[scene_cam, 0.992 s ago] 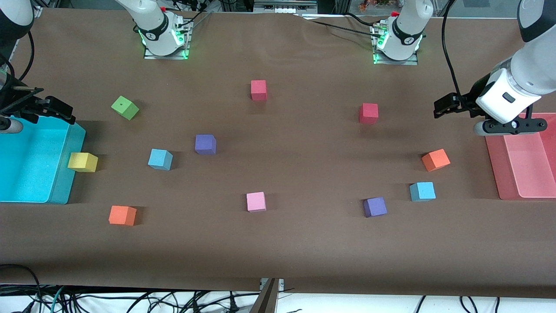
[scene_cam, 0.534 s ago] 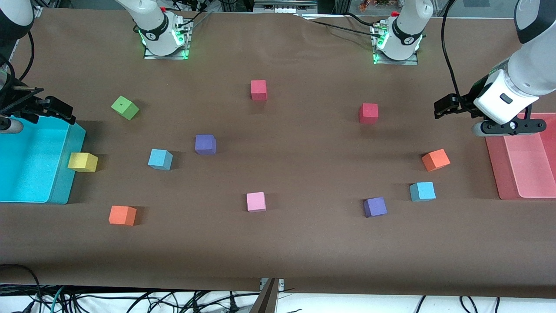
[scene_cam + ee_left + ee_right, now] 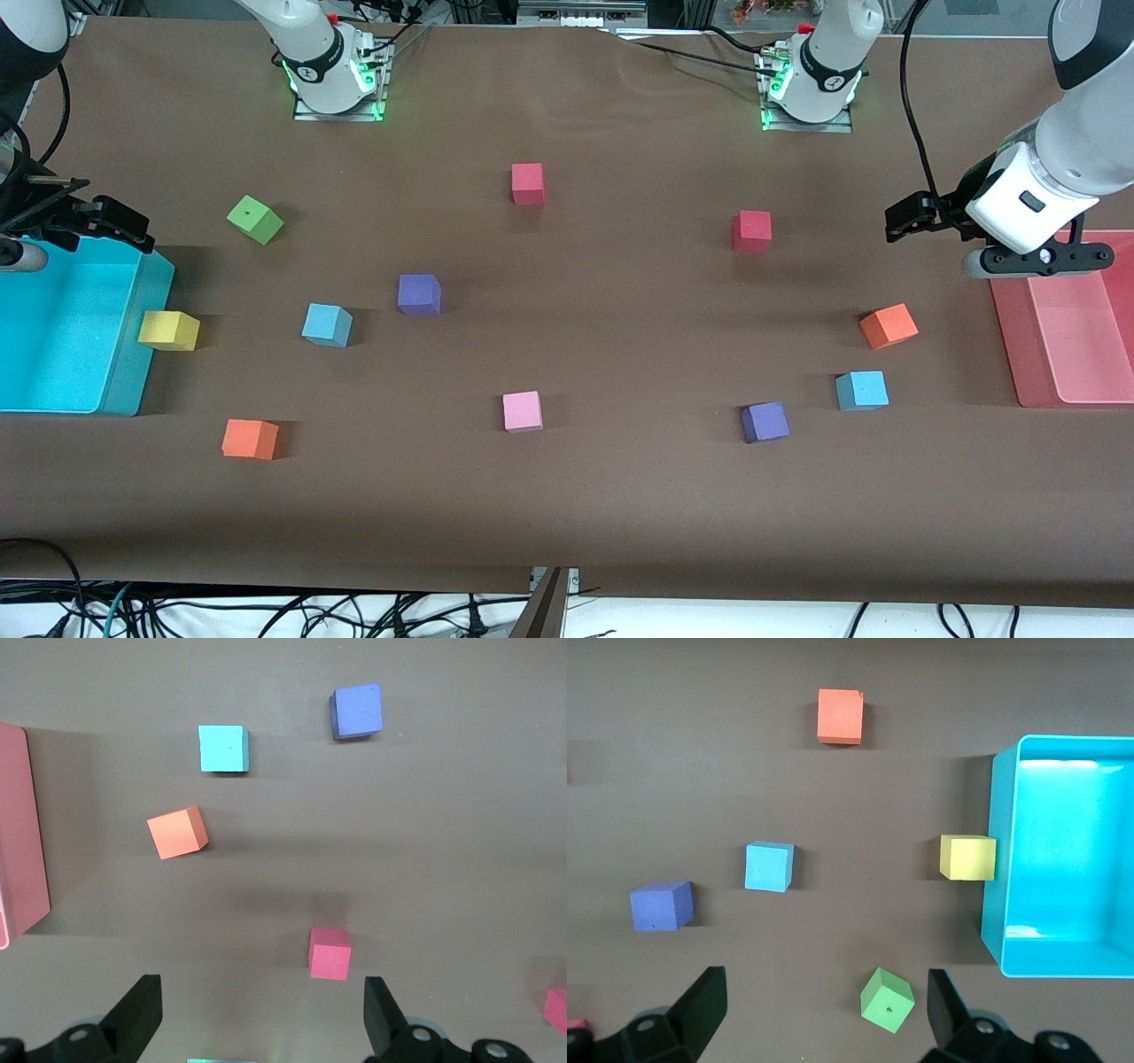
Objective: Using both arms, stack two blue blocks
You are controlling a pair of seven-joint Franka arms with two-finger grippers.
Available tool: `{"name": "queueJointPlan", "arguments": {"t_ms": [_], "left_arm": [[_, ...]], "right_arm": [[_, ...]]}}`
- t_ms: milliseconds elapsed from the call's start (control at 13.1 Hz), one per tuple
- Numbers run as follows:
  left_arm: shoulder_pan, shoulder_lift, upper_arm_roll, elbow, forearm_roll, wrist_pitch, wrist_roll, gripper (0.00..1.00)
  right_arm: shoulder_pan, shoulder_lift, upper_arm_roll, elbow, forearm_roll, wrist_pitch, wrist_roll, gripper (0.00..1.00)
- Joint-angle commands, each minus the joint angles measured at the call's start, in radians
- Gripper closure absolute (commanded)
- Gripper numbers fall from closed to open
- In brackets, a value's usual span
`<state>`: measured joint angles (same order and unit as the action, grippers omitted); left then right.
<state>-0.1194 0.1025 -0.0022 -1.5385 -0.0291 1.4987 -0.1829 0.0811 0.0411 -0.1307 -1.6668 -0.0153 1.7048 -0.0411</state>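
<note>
Cubes lie scattered across the brown worktop [image 3: 620, 496], none stacked. Nearest the front camera sit an orange cube [image 3: 250, 439] toward the right arm's end, a pink cube [image 3: 523, 411] mid-worktop, and a purple cube [image 3: 765, 422] toward the left arm's end. Just beside that purple cube, slightly farther from the camera, rests 1 blue block [image 3: 862, 390]; an orange cube [image 3: 889, 325] lies farther again. The second blue block [image 3: 327, 324] sits toward the right arm's end, well apart from the first, with a purple cube [image 3: 419, 294] near it and a yellow cube [image 3: 168, 330] touching the wall of the cyan bin [image 3: 124, 390]. Farther off are a green cube [image 3: 255, 219], tilted on the worktop, and 2 red cubes [image 3: 752, 230], the other [image 3: 528, 183] farthest of all.

Left tool [image 3: 908, 217] hangs over bare worktop by the edge of the pink tray [image 3: 1010, 354], its fingers [image 3: 137, 1014] spread wide and holding nothing. Right tool [image 3: 111, 221] hovers over bare worktop near the green cube, its fingers [image 3: 700, 1005] likewise spread wide with nothing between them. Both blue blocks rest flat, untouched by either tool.
</note>
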Motion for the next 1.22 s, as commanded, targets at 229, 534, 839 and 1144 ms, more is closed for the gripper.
{"name": "queueJointPlan", "arguments": {"t_ms": [229, 534, 839, 1144], "left_arm": [[-0.005, -0.003, -0.002, 0.006, 0.024, -0.011, 0.008, 0.00], [-0.005, -0.004, -0.005, 0.008, 0.023, -0.012, 0.006, 0.00], [-0.006, -0.006, -0.024, 0.008, 0.017, -0.012, 0.006, 0.00], [-0.006, -0.009, -0.042, 0.009, 0.023, -0.012, 0.002, 0.00]], "right_arm": [[0.000, -0.007, 0.002, -0.005, -0.008, -0.007, -0.005, 0.00], [0.000, -0.007, 0.002, -0.005, -0.008, -0.007, -0.005, 0.00], [0.000, -0.007, 0.002, -0.005, -0.008, -0.007, -0.003, 0.00], [0.000, -0.009, 0.002, -0.005, -0.008, -0.007, -0.003, 0.00]]}}
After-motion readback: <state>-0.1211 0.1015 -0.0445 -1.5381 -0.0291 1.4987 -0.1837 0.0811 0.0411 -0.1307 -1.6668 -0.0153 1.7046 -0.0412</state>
